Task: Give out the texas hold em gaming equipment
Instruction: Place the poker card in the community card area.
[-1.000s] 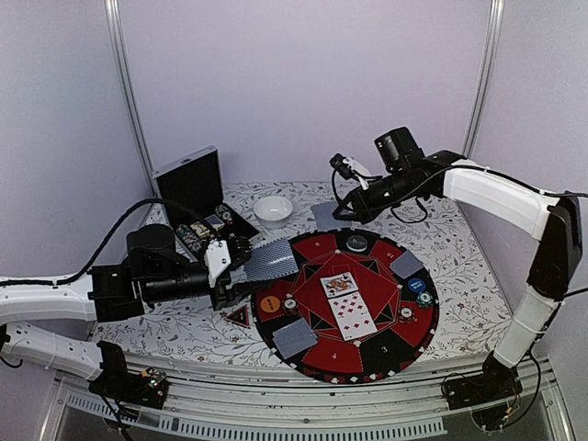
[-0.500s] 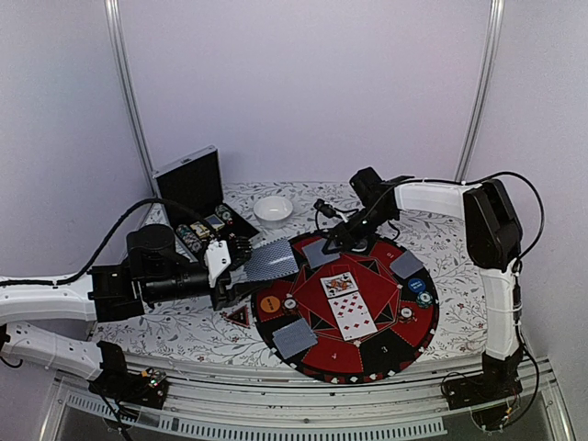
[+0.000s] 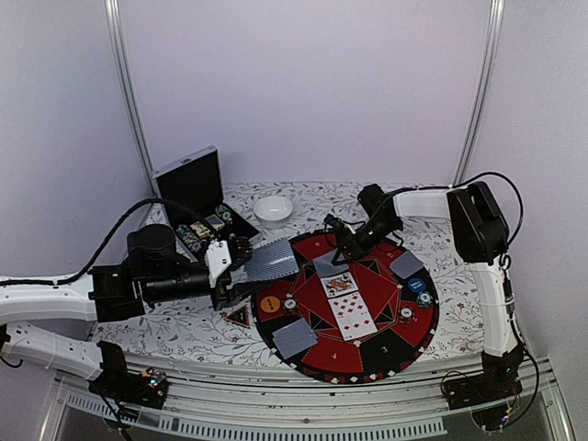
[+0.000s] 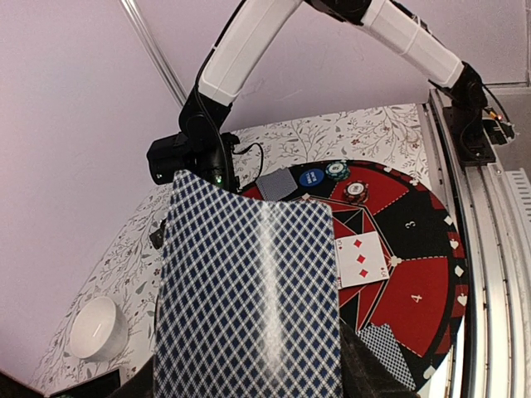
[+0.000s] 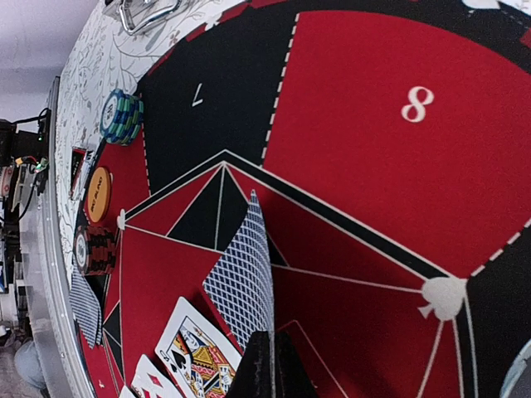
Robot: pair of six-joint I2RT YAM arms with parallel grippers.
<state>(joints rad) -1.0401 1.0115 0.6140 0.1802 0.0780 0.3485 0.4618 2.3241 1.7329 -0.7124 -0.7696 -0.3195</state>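
We see the red-and-black mat (image 3: 326, 354), our left hand (image 3: 231, 266) partway closed around the card deck (image 3: 273, 263) at its left rim, right hand (image 3: 340, 250) pinched shut on one blue-backed card (image 3: 329, 266) over mat centre, just behind the face-up cards (image 3: 347, 308).

Left arm (image 3: 37, 299) and right arm (image 3: 499, 312): white tubular link covers, black joint housings. Black cable (image 3: 110, 238) routed along each arm. Left base (image 3: 124, 377): black, with what appears to be a green indicator. Right gripper (image 5: 267, 338): black fingers.
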